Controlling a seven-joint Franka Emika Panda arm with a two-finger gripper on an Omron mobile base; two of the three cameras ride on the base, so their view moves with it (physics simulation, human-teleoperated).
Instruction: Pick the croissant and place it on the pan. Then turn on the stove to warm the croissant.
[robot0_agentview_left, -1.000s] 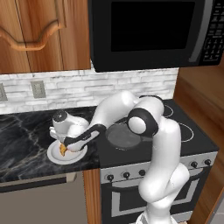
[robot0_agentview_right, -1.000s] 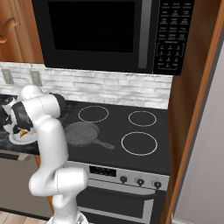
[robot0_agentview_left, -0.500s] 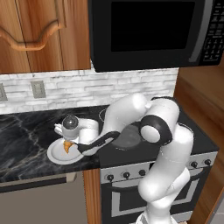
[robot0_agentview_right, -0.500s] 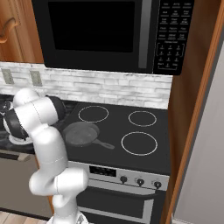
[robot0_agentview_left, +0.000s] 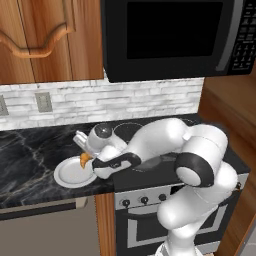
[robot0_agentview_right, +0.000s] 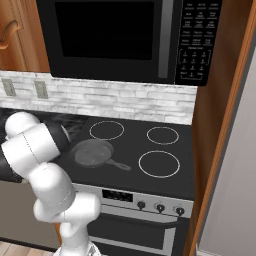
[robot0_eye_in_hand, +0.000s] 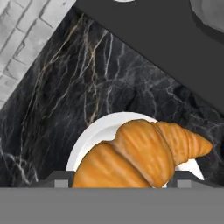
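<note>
Between jaws, croissant (robot0_eye_in_hand: 144, 155) gripped, lifted just above white plate (robot0_eye_in_hand: 98, 131) on marble counter (robot0_eye_in_hand: 87, 83). Risk: shallow pinch lets pastry slip during swing. Beyond, stove (robot0_agentview_right: 150, 150) edge near; pan (robot0_agentview_right: 92, 152) on front-left burner, open room above, handle (robot0_agentview_right: 119, 165) pointing right.

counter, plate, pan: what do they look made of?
Counter: looks like polished black marble, going by its pale and tan veins. Plate: plain white, probably glazed ceramic, with no pattern. Pan: dark grey, matte, likely coated metal, with a thin dark handle.
</note>
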